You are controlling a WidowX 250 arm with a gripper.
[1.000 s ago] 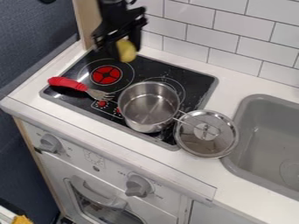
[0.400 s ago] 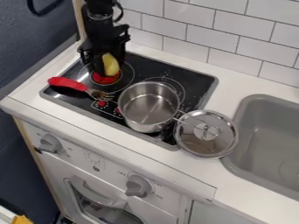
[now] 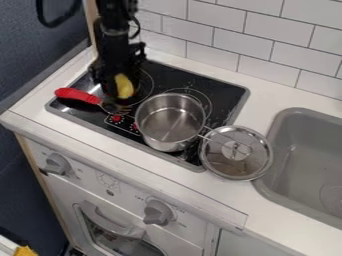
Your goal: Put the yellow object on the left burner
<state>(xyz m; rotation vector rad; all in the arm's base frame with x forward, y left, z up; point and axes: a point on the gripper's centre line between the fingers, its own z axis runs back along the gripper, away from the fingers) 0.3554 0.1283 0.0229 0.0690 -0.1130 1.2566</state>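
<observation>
The black gripper [image 3: 120, 92] hangs low over the left burner [image 3: 145, 86], at the upper left of the black stovetop. It is shut on the yellow object [image 3: 124, 86], which sits between its fingers. Both cover most of the burner's red centre. Whether the yellow object touches the burner, I cannot tell.
A red-handled fork [image 3: 78, 95] lies just left of the gripper, its tines close below it. To the right stands a metal pot [image 3: 169, 122], with a lid [image 3: 235, 152] beside it. The grey sink [image 3: 304, 160] is at the far right, and a tiled wall rises behind.
Down and slightly left, the gripper has come from above the stove's back edge to the left burner, carrying the yellow object. Pot, lid and fork have stayed put.
</observation>
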